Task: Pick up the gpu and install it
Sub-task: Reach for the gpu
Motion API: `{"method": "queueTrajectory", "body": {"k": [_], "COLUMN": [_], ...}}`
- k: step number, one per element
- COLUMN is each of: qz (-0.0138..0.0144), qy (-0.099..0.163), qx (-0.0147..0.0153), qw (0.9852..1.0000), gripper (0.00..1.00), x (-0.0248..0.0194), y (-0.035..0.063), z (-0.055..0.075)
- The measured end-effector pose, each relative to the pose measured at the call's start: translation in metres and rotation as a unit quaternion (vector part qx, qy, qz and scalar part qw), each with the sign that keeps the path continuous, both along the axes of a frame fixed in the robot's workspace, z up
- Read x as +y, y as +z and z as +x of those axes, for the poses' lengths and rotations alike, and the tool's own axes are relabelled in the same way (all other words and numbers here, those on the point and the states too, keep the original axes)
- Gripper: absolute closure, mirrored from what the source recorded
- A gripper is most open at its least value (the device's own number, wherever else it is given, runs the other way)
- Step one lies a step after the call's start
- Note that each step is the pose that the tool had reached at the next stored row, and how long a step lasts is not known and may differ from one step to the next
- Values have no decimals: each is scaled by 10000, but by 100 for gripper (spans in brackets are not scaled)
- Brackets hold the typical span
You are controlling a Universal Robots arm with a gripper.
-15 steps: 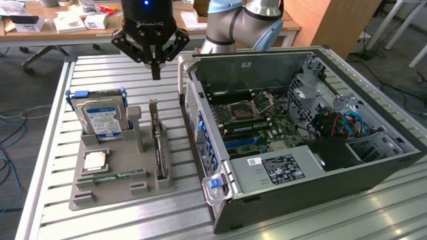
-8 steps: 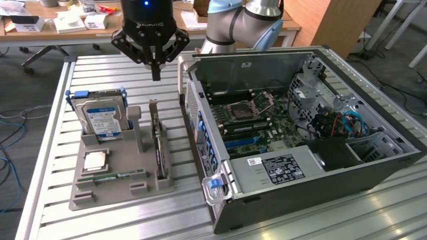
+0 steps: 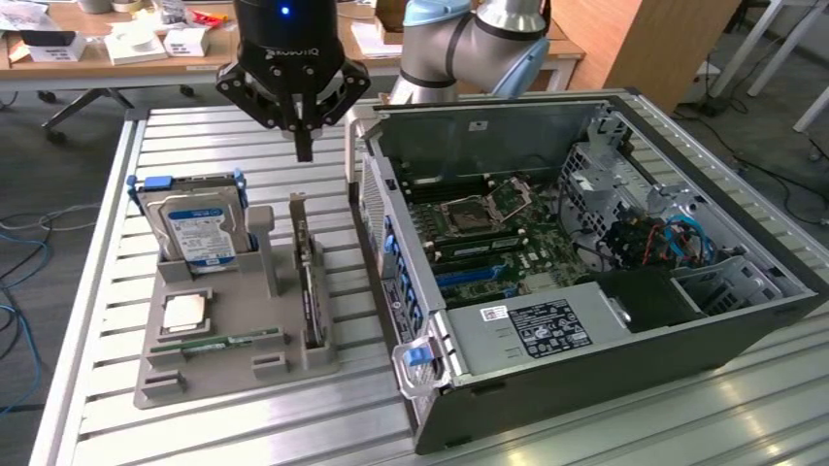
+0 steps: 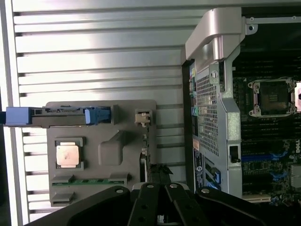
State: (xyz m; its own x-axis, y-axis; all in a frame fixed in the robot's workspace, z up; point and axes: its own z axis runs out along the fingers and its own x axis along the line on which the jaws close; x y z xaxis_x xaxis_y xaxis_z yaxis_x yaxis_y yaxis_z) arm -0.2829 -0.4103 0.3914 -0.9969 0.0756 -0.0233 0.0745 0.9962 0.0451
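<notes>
Grey plastic parts tray (image 3: 182,374) beside open dark metal computer case (image 3: 622,379).
Tray holds silver hard drive (image 3: 194,228) and thin dark gpu (image 3: 309,282), upright in slot nearest case; black claw (image 3: 303,146) closed, empty, above gpu's far end.

There is one gpu (image 3: 309,282), one hard drive (image 3: 197,228), one processor (image 3: 185,311), one memory stick (image 3: 214,342), one tray (image 3: 220,379), and one computer case (image 3: 622,340).

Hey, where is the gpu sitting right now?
The gpu stands on edge in the grey holder, between the hard drive on the exterior view's left and the open computer case on its right.
</notes>
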Motion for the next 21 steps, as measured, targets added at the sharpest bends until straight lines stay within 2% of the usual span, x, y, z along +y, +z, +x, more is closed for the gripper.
{"method": "queueTrajectory", "body": {"k": [5,14,21], "qz": [0,0,0], "qy": [0,0,0], "qx": [0,0,0], "qw": [10000,10000,10000], "gripper": [89,89,89], "x": [-35,-39,-89], "y": [0,0,0], "z": [0,0,0]}}
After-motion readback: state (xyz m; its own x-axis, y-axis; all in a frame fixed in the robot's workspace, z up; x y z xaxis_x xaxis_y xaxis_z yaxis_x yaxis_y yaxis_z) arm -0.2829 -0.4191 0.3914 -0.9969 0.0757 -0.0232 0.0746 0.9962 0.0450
